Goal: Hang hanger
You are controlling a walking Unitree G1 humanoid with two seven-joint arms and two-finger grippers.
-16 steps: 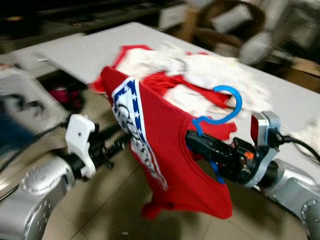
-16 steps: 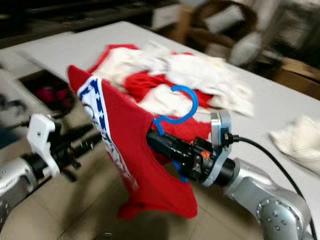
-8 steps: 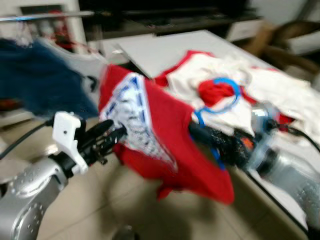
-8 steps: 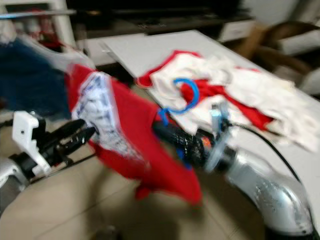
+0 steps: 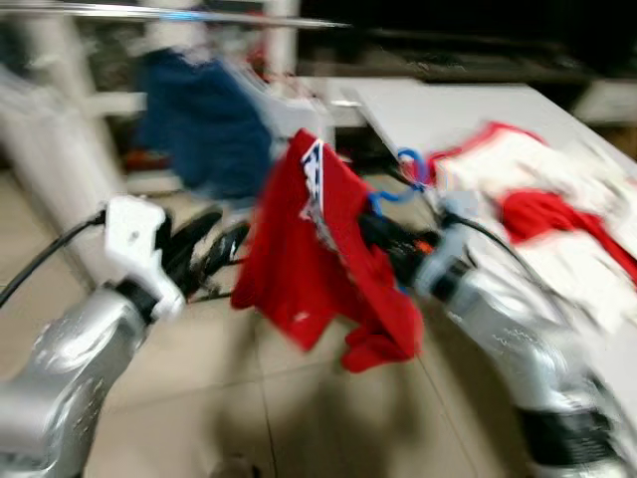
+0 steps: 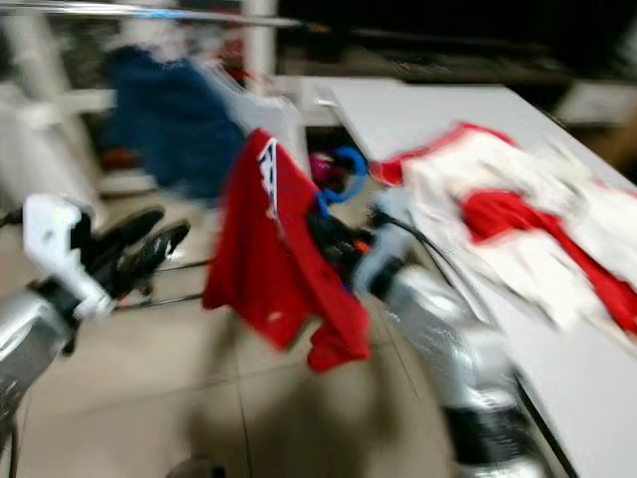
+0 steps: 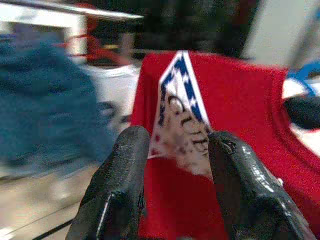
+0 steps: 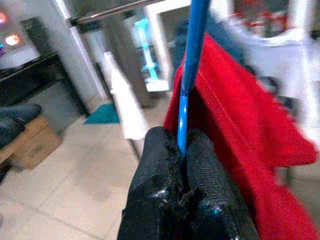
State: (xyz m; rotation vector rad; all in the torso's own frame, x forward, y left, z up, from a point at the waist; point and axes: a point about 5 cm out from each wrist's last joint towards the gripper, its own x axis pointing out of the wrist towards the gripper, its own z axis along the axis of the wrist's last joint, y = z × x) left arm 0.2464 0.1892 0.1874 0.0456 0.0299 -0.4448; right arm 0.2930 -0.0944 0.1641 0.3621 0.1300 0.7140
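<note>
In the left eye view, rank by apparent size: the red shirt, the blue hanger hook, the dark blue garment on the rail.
1. Red shirt, hanging nearest the camera, so it may look oversized.
2. Dark blue garment, farther back; blur makes the margin between these two unsure.
3. Blue hanger, plainly the smallest; just its hook shows, above the right gripper.

Both arms are clad in brushed silver metal with rounded, cylindrical segments. The left arm (image 5: 70, 368) ends in a white plastic wrist block (image 5: 136, 244), from which a thin black cable (image 5: 45, 261) loops away. The left gripper (image 7: 177, 165) has two long, glossy black fingers (image 7: 120, 185) with smooth, rounded surfaces. The right arm (image 5: 508, 339) carries a pale, round wrist collar (image 5: 443, 274) with a small orange mark beside it, and a black cable (image 5: 488, 239) runs along it. A dark band circles its lower segment (image 5: 562, 433). The right gripper (image 8: 181, 170) has black fingers (image 8: 157, 175) with a finely grained, rough texture.
</note>
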